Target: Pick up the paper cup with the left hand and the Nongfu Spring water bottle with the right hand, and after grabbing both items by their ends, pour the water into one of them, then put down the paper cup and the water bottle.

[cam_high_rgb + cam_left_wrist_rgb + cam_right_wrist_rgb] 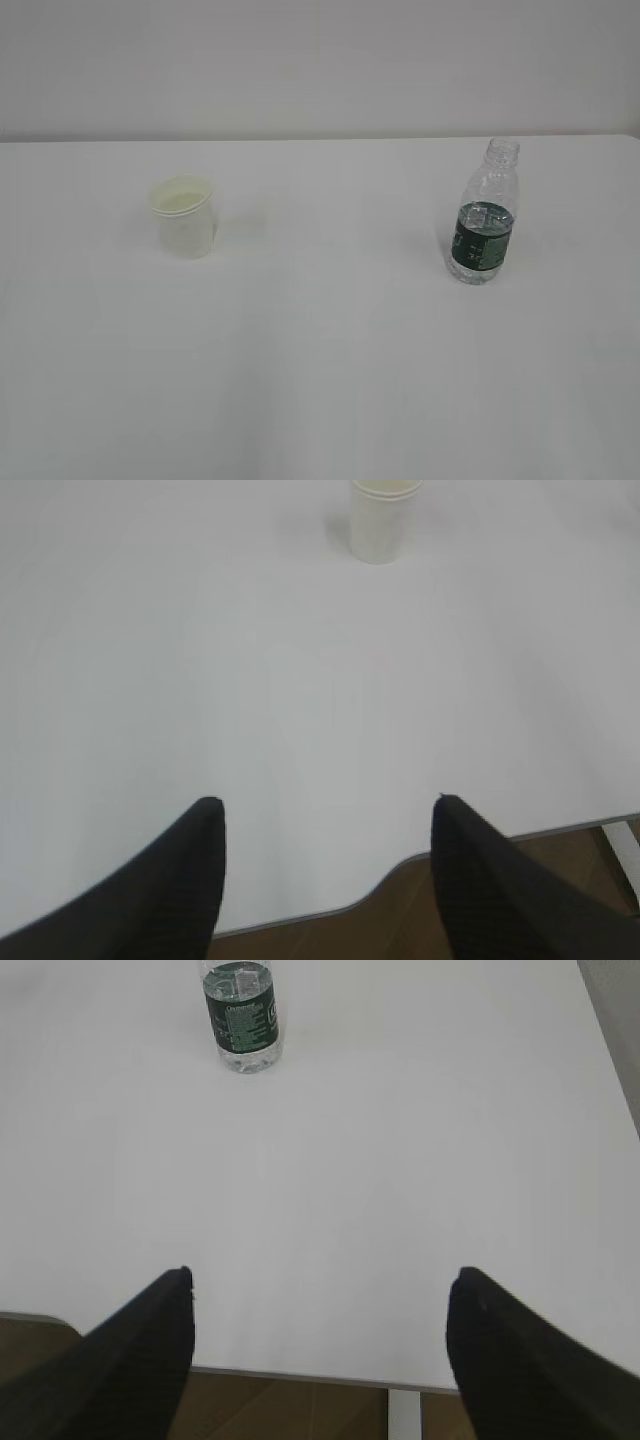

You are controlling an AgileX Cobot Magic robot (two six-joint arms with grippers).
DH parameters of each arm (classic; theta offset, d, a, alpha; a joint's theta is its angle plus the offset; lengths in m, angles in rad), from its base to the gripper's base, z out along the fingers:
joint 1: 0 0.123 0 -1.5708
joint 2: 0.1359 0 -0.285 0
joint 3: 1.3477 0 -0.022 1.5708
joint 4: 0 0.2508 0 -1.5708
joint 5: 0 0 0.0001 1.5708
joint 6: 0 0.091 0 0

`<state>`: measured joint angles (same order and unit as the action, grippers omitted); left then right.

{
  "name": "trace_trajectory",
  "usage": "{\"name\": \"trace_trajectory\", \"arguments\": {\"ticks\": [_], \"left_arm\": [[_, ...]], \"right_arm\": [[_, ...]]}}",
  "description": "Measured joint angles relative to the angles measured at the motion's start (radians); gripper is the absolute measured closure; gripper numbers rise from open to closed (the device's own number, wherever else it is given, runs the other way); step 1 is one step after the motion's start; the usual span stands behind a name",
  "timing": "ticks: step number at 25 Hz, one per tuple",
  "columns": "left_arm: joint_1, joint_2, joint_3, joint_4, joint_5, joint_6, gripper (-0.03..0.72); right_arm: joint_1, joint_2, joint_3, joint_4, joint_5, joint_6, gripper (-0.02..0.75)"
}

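The paper cup [185, 217] stands upright on the left part of the white table [320, 380], mouth up, nothing touching it. The water bottle [484, 214] stands upright on the right part, capless, dark green label round its middle, clear water [480, 268] in the lower body; level not exact. Cup & bottle sit well apart from each other, w/ bare tabletop between.

Left claw [325, 825]: spread wide, nothing btwn the two black fingers [170, 880], touching nothing. It hangs over the near table edge, brown floor showing below. In the left wrist view the cup [383, 520] sits far ahead at the top of frame, a bit right of the claw's centre line, rim partly cut off.

Right claw [320, 1300]: also released, wider gap, empty, no contact. Its fingers [520, 1360] hang over the near edge too. In the right wrist view the bottle [240, 1020] stands far ahead, upper left of centre, neck cut off by the frame.

Neither arm shows in the exterior view.
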<state>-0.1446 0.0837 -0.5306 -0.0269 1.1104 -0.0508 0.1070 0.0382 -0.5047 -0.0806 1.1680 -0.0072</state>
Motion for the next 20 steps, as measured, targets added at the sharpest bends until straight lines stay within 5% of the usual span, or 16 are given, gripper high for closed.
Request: {"name": "trace_trajectory", "arguments": {"ticks": [20], "left_arm": [[0.0, 0.0, 0.0, 0.0, -0.004, 0.0, 0.228]], "right_arm": [[0.0, 0.0, 0.01, 0.0, -0.02, -0.002, 0.15]]}}
